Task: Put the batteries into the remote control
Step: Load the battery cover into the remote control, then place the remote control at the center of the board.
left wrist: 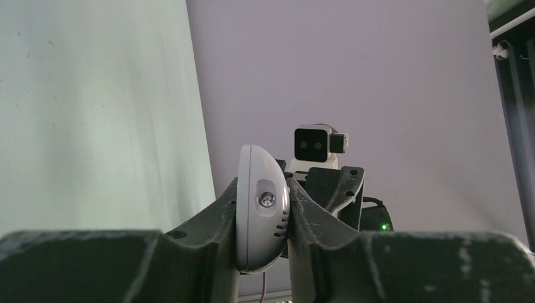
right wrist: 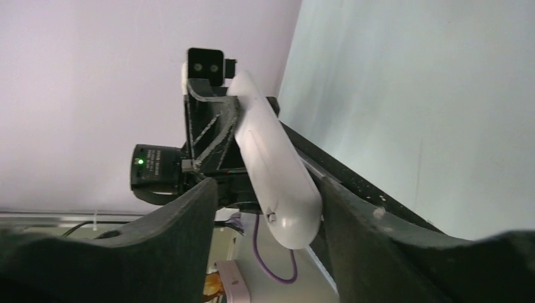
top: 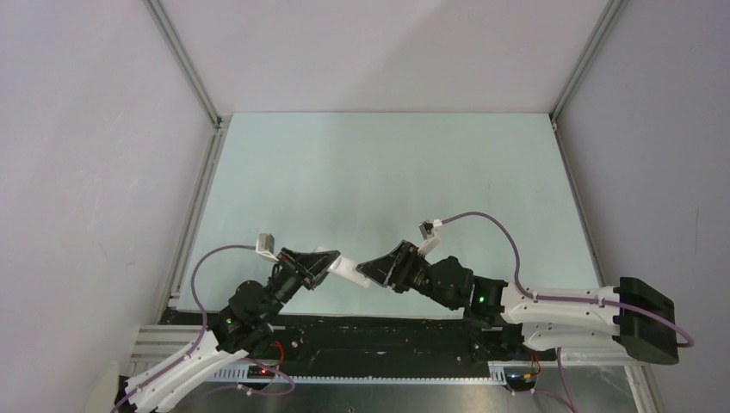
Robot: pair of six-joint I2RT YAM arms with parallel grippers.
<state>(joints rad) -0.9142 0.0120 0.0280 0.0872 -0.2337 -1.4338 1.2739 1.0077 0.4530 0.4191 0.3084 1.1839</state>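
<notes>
Table [top: 387, 172]: pale green top, below the left pincer [top: 325, 261] and right pincer [top: 368, 271].
Walls [top: 86, 129]: plain grey, well apart from both.
Rails [top: 185, 60]: metal, at the corners, far beyond them.

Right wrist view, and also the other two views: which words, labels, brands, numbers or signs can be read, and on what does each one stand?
No text can be read in any of the three views.
On the black box housing with a green light, behind the fingers: faint pale marks, too small and blurred to read.
On the white plastic remote control: no print shows on the sides in view.
</notes>
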